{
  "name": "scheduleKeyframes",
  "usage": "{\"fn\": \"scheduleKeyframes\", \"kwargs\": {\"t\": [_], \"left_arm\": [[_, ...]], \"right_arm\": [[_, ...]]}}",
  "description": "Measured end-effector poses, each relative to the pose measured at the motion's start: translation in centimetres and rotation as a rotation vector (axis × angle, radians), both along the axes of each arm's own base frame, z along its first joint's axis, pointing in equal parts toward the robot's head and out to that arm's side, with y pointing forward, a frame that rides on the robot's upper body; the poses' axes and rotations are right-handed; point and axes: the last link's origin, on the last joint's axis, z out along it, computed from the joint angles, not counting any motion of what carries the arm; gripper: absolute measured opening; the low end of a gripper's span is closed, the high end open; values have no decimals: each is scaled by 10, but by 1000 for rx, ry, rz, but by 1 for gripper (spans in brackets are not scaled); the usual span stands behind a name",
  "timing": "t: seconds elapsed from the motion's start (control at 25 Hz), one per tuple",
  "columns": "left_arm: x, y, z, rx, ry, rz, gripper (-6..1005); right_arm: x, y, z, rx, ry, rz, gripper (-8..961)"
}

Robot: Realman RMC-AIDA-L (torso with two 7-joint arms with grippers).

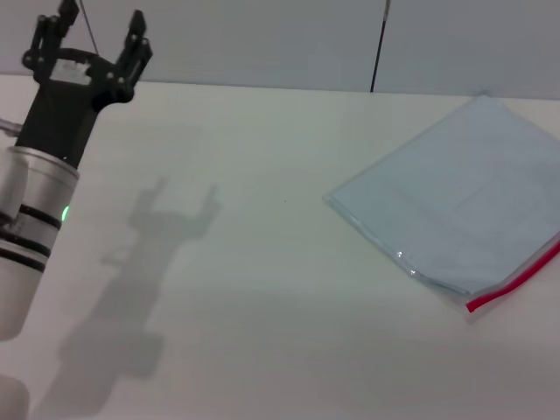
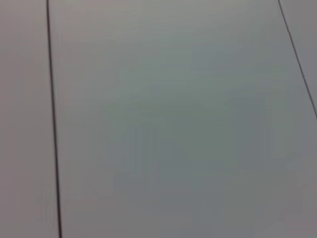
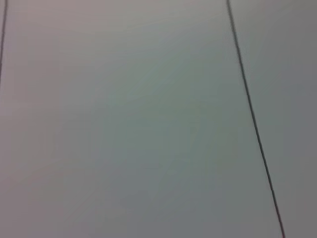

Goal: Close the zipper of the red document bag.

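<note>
The flat, translucent bag (image 1: 455, 206) with its red zipper (image 1: 516, 280) lay on the smooth white table (image 1: 262, 289); the left gripper (image 1: 96, 35) hung spread, well apart.

Lab-like: bare white table (image 1: 262, 289) (grey panelled wall (image 1: 262, 39)).

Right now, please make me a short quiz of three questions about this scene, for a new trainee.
1. True or false: the left gripper touches the red document bag.
2. Multiple choice: where does the zipper run? A) along the bag's edge nearest the robot, on its right side; B) along the far edge by the wall; C) across the bag's middle.
3. Short answer: which arm shows in the head view, and how do its fingers stand?

Key
1. False: it is raised far over on the robot's left, well apart from the bag lying on the table.
2. A.
3. Only the left arm; its fingers are spread open and hold nothing.
</note>
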Motion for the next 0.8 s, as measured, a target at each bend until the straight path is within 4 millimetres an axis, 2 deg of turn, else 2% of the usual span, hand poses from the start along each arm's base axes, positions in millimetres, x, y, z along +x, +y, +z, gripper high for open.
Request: {"fn": "scheduleKeyframes", "kwargs": {"t": [0.32,0.8], "left_arm": [[-12,1,10,72,-60,57,810],[-13,0,12,82,-72,62,810]], "right_arm": [[-3,0,-1,-28,44,35,890],[-2,-1,-4,-36,40,25,887]]}}
